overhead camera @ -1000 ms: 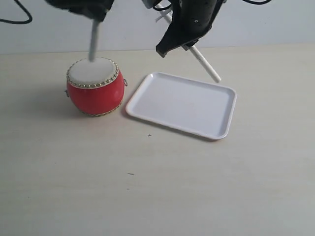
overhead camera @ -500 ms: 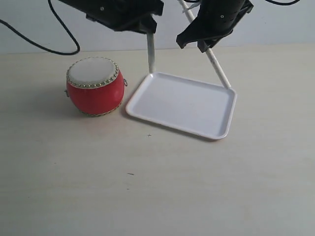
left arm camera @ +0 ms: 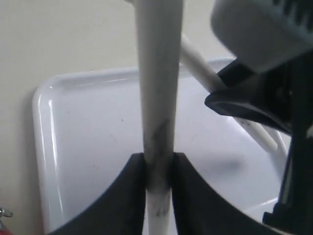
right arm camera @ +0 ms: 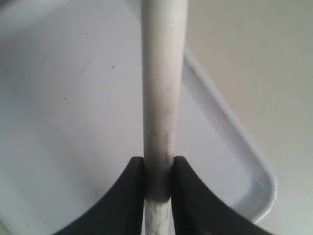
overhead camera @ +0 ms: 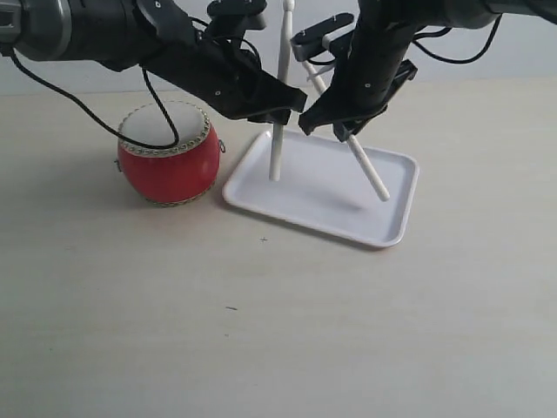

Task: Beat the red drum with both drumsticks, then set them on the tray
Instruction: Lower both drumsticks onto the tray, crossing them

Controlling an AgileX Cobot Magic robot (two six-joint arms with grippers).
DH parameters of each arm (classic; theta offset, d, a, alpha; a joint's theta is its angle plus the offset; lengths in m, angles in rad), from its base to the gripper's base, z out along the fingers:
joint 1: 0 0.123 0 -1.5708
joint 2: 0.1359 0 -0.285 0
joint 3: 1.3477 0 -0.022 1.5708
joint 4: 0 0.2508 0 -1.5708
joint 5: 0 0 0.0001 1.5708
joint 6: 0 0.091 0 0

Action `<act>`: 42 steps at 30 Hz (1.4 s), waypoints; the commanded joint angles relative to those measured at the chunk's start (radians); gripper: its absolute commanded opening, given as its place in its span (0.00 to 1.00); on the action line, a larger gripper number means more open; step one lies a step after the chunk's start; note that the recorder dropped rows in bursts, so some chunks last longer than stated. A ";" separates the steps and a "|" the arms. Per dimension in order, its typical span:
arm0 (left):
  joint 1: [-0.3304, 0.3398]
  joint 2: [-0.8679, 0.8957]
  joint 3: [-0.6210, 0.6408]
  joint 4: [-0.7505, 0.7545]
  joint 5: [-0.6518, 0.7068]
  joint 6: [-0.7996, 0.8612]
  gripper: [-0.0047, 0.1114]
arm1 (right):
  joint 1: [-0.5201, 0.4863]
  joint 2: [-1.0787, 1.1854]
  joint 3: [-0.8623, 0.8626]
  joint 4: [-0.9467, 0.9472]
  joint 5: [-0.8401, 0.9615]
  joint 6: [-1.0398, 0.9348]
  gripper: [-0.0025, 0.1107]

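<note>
Beige table [overhead camera: 261, 331]: drum [overhead camera: 167, 170] beside tray [overhead camera: 315, 198]. Clamped: upright stick [overhead camera: 278, 155] in left gripper [overhead camera: 280, 117], slanted stick [overhead camera: 370, 174] in right gripper [overhead camera: 339, 131], both tips over tray. Advice: lower, lay flat within rim, then release.

Right gripper [right arm camera: 158, 169]: both dark jaws pressed against the drumstick.
Drumstick [right arm camera: 161, 88]: pale shaft, grey scuffs near the grip, reaching out over the tray.
Tray [right arm camera: 73, 122]: white, one rounded corner showing.
Table [right arm camera: 254, 73]: beige, beyond the rim.

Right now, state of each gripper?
Left gripper: shut on the left stick, upright over the tray.
Right gripper: shut on the right stick, tilted over the tray.
</note>
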 commanded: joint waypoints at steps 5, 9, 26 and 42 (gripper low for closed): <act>-0.007 0.066 -0.003 -0.019 -0.036 0.011 0.04 | -0.004 0.023 0.000 0.005 -0.012 -0.031 0.02; -0.007 0.087 -0.003 -0.027 -0.036 0.011 0.04 | -0.004 0.023 0.000 0.026 -0.018 -0.031 0.02; -0.007 0.156 -0.003 -0.032 -0.036 0.016 0.04 | -0.004 0.119 0.000 0.034 -0.038 -0.042 0.02; -0.007 0.207 -0.003 -0.030 0.063 0.012 0.04 | -0.004 0.121 0.000 0.139 -0.036 -0.083 0.02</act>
